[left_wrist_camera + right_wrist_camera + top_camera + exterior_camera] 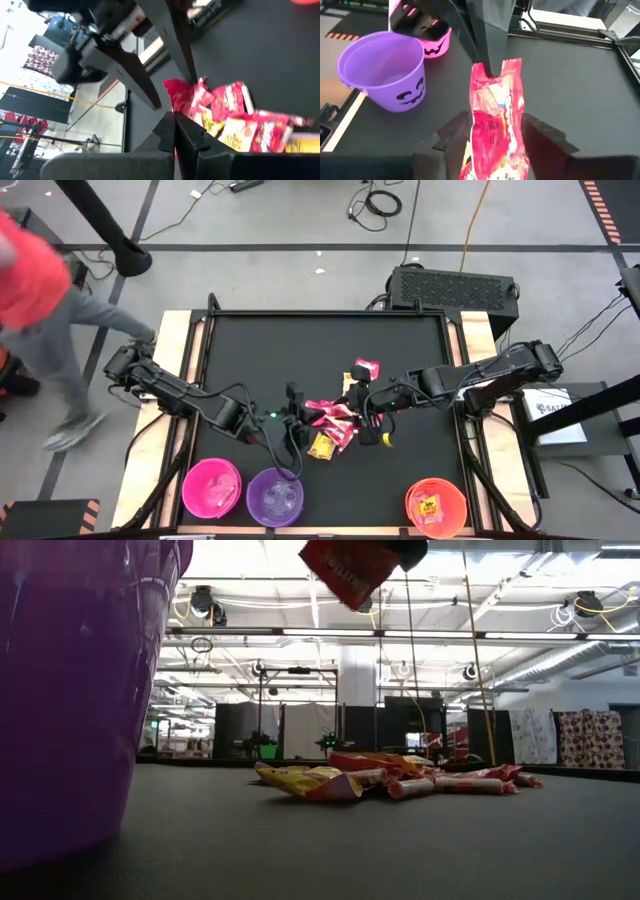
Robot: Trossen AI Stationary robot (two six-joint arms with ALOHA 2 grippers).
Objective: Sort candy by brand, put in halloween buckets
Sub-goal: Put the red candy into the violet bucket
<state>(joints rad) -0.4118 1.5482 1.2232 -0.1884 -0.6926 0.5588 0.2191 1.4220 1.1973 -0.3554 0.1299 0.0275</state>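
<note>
The black table (400,340) carries everything, and the worst slip from here is a packet going over its front edge, since the three buckets stand right along it. The purple bucket (382,70) and the pink bucket (437,42) sit touching or nearly so. A release slightly off centre could land in the wrong one, or tip off a rim onto the table. The orange bucket (436,507) stands well apart on the right arm's side and poses less of that risk. The candy pile (330,430) lies mid-table below both arms, so a dropped piece would fall back among mixed brands and need finding again. The red packet (495,110) hangs in the air above that pile. The left gripper (490,67) is clamped on its crimped top edge only, a thin hold on slick foil that a quick swing could shake loose. The right gripper (497,125) has its fingers apart on either side of the packet's lower part. If either arm pulls away at an angle, a finger may snag the wrapper and drag it free.
</note>
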